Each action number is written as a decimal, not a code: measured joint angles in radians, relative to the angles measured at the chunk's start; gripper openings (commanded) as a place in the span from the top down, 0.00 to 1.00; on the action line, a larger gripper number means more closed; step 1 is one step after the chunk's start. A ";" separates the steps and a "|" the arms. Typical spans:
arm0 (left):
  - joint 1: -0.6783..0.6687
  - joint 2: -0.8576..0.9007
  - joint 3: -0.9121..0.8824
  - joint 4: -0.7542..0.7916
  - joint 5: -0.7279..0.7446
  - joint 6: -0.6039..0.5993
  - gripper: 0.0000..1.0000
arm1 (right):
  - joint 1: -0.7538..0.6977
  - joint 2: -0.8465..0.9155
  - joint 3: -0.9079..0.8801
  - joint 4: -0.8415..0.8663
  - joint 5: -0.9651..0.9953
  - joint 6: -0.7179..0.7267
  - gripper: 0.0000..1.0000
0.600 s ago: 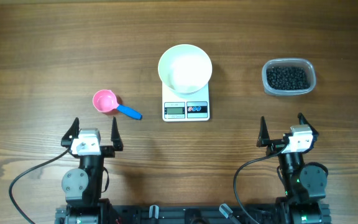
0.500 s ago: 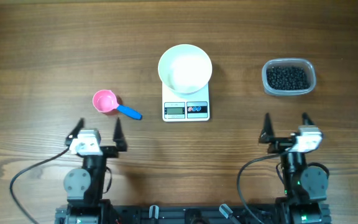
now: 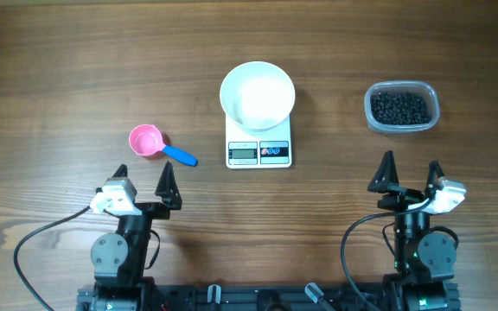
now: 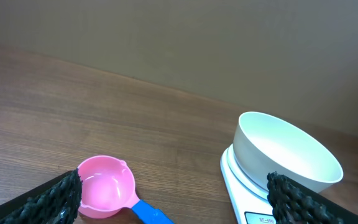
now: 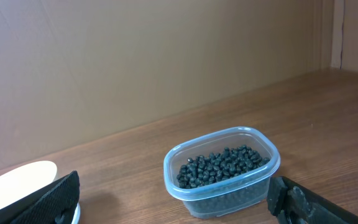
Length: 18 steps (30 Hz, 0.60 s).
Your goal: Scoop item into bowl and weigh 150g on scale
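Two pairs of jaws, the left jaws and the right jaws, stand wide open over the bench point(image 3: 59, 69) and grip nothing.

The scale point(image 3: 258, 151) is small, white and flat. It has a grey screen and two little round buttons on the side that faces the jaws. The marks on the screen are too small to read from above. In the left wrist view a tiny line of dark print sits on the front of the scale, but the bottom edge cuts it off and it cannot be read. No other writing shows.

In that same view the bowl point(image 3: 258, 93) covers most of the scale, and one black finger of the left jaws hides a corner of it. A pink scoop point(image 3: 146, 140) lies just ahead of the left jaws, and its blue handle runs off the bottom of the view. In the right wrist view only a slice of the bowl shows, behind a finger of the right jaws.

The bowl is round, white and shiny inside. It sits on the scale, ahead of the jaws and between the two pairs.

The beads point(image 3: 399, 107) are many, small, round, black and dull. They lie in a loose pile in a clear tub point(image 5: 229, 193) with round corners, straight ahead of the right jaws and well apart from the bowl.
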 measured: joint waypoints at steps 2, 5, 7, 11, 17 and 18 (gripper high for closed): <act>0.000 0.000 0.000 0.000 0.000 -0.002 0.00 | 0.000 0.000 0.000 0.000 0.000 0.000 0.00; 0.000 0.000 0.000 0.000 0.000 -0.002 0.00 | 0.000 0.000 0.000 0.000 0.000 0.000 0.00; 0.000 0.000 0.000 0.000 0.000 -0.002 0.00 | 0.000 0.000 0.000 0.000 0.000 0.000 0.00; 0.000 0.000 0.000 0.000 0.000 -0.002 0.00 | 0.000 0.000 0.000 0.000 0.000 0.000 0.00; 0.000 0.000 0.000 0.000 -0.043 0.002 0.00 | 0.000 0.000 0.000 0.000 0.000 0.000 0.00; 0.000 0.000 0.000 0.000 -0.047 0.002 0.00 | 0.000 0.000 0.000 0.000 0.000 0.000 0.00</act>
